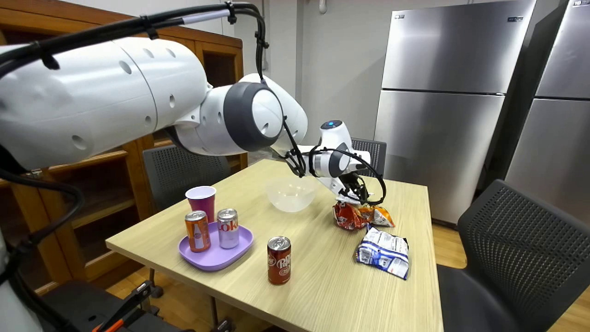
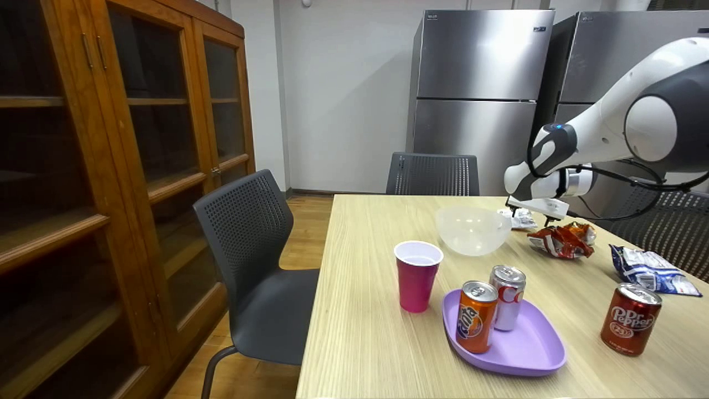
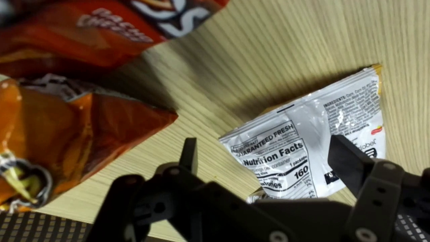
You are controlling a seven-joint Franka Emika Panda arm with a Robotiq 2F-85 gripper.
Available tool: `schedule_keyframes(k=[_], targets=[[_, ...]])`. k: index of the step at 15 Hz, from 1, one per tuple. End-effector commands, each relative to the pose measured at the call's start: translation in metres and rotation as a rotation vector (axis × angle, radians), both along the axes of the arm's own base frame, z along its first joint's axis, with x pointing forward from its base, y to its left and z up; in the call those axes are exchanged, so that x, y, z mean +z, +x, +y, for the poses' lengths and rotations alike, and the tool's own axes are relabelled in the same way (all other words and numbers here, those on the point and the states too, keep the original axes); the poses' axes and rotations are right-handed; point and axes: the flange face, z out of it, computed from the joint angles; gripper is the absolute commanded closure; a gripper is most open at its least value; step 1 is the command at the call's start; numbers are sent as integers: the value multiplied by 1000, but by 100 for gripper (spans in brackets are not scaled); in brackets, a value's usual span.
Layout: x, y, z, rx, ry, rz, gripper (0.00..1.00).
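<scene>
Two fingers (image 3: 189, 154) spread wide on the gripper (image 3: 267, 153), with nothing held. Nearest to them, a white bag (image 3: 312, 141), lying on the table (image 3: 399, 37) with its nutrition panel up. In the wrist view, set across much of the gap between the tips but not midway: nearer the right-hand tip, and partly covered by it. Touching there or only overhung, impossible to tell.

At the left-hand tip, table below, and near by the pointed corner of an orange bag (image 3: 57, 124), with a red bag (image 3: 107, 37) just beside that. Both apart from the white bag, with a strip of table between.

As for angle, sealed edge of the white bag aslant: low at the left, high at the right, so askew to the line from tip to tip rather than square with it. Of the long axis, no sure reading, with the lower end hidden behind the gripper.

Only one arm (image 2: 604, 133), extended over the far part of the table in an exterior view. Close to the gripper there, a bowl (image 2: 473, 233) on one side, red bag and orange bag on the other; farther off, past those, a blue bag (image 2: 653, 269).
</scene>
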Motion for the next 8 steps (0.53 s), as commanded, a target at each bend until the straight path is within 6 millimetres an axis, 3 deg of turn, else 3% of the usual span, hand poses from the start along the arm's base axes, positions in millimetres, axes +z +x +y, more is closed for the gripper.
schedule_keyframes(k=[1, 8], targets=[[-4, 8, -1, -49, -8, -14, 0], [-5, 8, -1, -101, -8, -31, 0]])
